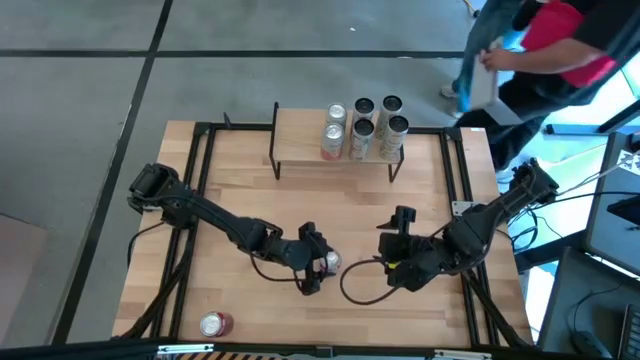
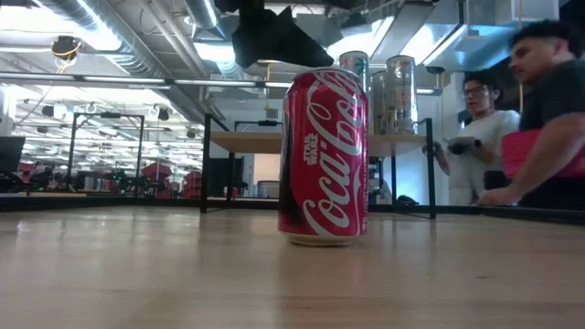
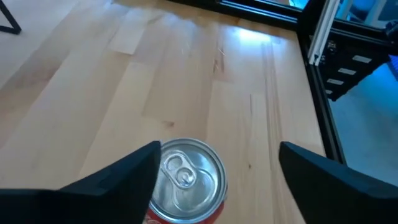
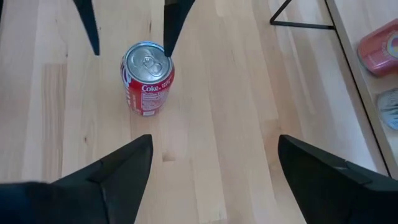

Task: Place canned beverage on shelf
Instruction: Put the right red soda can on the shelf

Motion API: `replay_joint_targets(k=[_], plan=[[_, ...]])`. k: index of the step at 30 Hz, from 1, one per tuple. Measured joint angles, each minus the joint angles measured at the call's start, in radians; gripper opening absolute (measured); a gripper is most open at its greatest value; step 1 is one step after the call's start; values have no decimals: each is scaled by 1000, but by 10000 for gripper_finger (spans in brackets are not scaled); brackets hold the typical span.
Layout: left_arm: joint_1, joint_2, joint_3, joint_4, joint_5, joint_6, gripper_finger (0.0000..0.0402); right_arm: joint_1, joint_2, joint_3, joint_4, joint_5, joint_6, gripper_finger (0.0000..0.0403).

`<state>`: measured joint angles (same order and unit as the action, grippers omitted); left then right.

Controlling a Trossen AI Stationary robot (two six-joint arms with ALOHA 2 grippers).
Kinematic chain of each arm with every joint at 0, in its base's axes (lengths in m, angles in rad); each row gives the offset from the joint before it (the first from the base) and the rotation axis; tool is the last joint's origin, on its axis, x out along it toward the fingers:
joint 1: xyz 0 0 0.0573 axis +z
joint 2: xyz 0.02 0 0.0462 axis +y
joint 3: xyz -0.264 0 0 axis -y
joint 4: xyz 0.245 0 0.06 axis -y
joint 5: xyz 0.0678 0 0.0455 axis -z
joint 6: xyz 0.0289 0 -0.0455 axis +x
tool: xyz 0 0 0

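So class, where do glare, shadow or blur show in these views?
Left wrist view: white glare on the table near its far edge. Low view: the red can is sharp, the table in front of it soft; bright ceiling lights behind. Right wrist view: even light, faint shadow beside the can.

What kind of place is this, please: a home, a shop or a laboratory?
Probably a robotics laboratory or workshop: bare ceiling ducts, a black metal frame around the wooden table, and people watching nearby.
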<state>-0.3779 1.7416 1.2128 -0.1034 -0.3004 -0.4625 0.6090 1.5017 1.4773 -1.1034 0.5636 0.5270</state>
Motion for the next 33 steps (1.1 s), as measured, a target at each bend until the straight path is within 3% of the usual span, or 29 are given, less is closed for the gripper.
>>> replay_joint_targets(k=[7,15,26,33], plan=[[-18,0,0,0,4,-6,368,0,0,0,-2,5,0,333],[-30,0,0,-2,-79,26,366,0,0,0,-2,5,0,333],[-21,67,4,1,-83,34,365,0,0,0,2,5,20,333],[-7,81,4,-4,-158,31,365,0,0,0,2,5,21,333]])
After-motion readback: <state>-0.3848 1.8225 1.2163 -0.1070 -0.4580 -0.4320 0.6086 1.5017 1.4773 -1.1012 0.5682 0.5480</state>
